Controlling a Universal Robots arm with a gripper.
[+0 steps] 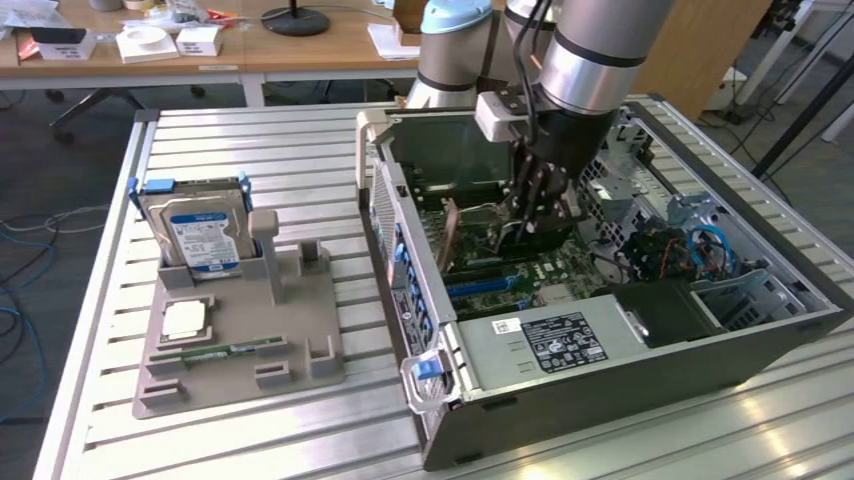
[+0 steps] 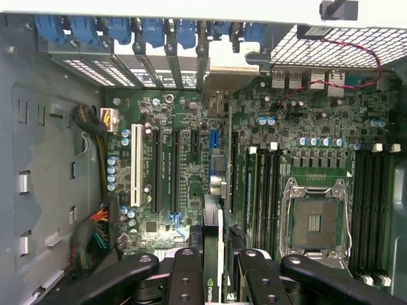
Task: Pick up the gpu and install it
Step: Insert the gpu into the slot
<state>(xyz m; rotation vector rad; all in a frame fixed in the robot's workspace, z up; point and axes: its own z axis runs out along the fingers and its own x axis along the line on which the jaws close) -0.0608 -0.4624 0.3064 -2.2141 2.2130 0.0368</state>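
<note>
Wooden desks (image 1: 307, 45) run along the back of a workroom, and in front of them a slatted metal table (image 1: 267, 150) carries the job.

The gpu (image 2: 211, 241) is inside the open computer case (image 1: 627, 370). It stands on edge over the motherboard (image 2: 191, 127), so the wrist view sees it as a thin dark sliver with a pale rim. The gripper (image 2: 217, 267) has it clamped, with its black fingers (image 2: 186, 273) pressed against the card's two flat faces. In the exterior view the gripper (image 1: 531, 225) reaches down among the boards. I cannot tell whether the card's lower edge has met a slot or hangs just clear of one.

I judge the card to be light and stiff. It is also delicate, a thin board whose parts and contact edge would suffer from a knock or a twist. The smooth faces could slide under a weak pinch. The present hold seems sensible: across both faces, away from the contact edge, so that edge stays free.

Long black expansion slots (image 2: 154, 171) and a white slot (image 2: 135, 165) lie close beside the card, and the empty processor socket (image 2: 315, 219) sits farther off. Blue latches (image 2: 127, 28) line the case's rear wall.

On the table to the exterior view's left, well apart from the case, a grey stand (image 1: 300, 350) holds a hard drive (image 1: 200, 235), a processor chip (image 1: 184, 318) and a memory stick (image 1: 220, 352).
</note>
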